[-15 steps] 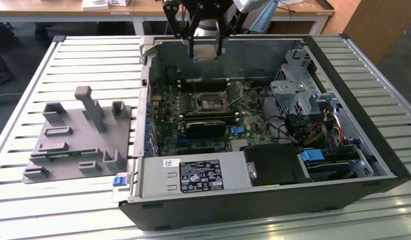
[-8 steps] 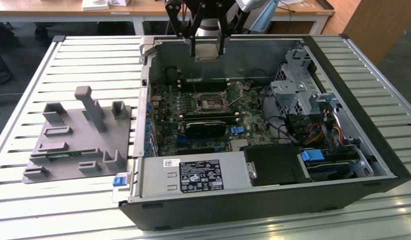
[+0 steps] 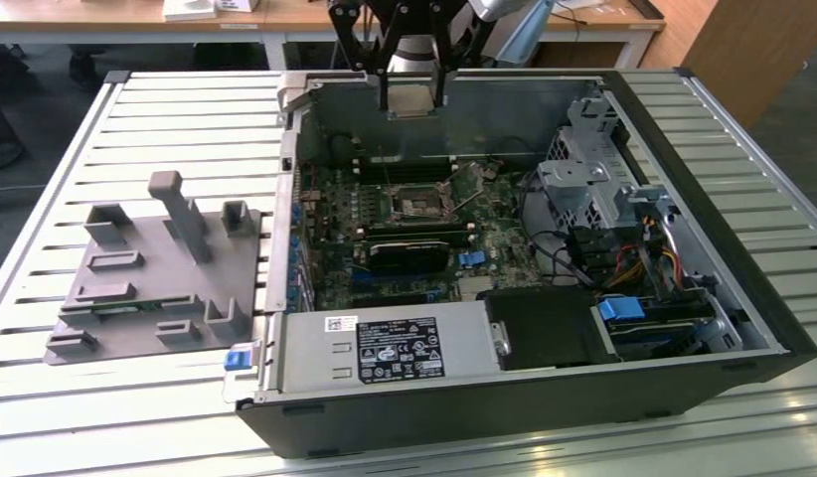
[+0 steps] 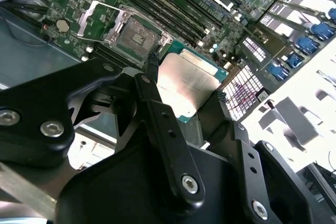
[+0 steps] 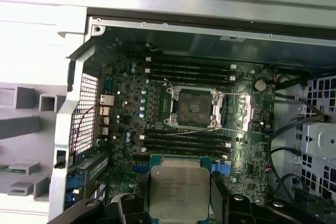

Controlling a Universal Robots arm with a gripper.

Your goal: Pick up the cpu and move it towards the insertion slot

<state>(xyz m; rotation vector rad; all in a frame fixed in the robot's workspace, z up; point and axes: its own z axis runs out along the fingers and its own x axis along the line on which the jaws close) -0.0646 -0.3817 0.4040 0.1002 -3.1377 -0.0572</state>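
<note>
My gripper [image 3: 411, 97] hangs above the far wall of the open computer case [image 3: 727, 298], shut on the cpu [image 3: 411, 100]. The cpu is a flat silver square with a pale green rim, held by two opposite edges between the black fingers [image 4: 151, 66]. In both wrist views the cpu [image 4: 190, 81] [image 5: 180, 190] floats above the green motherboard, clear of it. The insertion slot [image 3: 422, 206] is a dark square socket in a silvery frame at the board's middle, with its retaining frame swung up [image 4: 137, 36] [image 5: 193, 107]. The cpu sits off to one side of the slot, not over it.
A long black card [image 3: 408, 254] lies just in front of the slot. A power supply [image 3: 382, 348] fills the case's near side, and a drive cage with cables [image 3: 587, 184] its right. A grey fixture plate with upright blocks [image 3: 143, 268] stands on the slatted table [image 3: 64, 159] at the exterior view's left.
</note>
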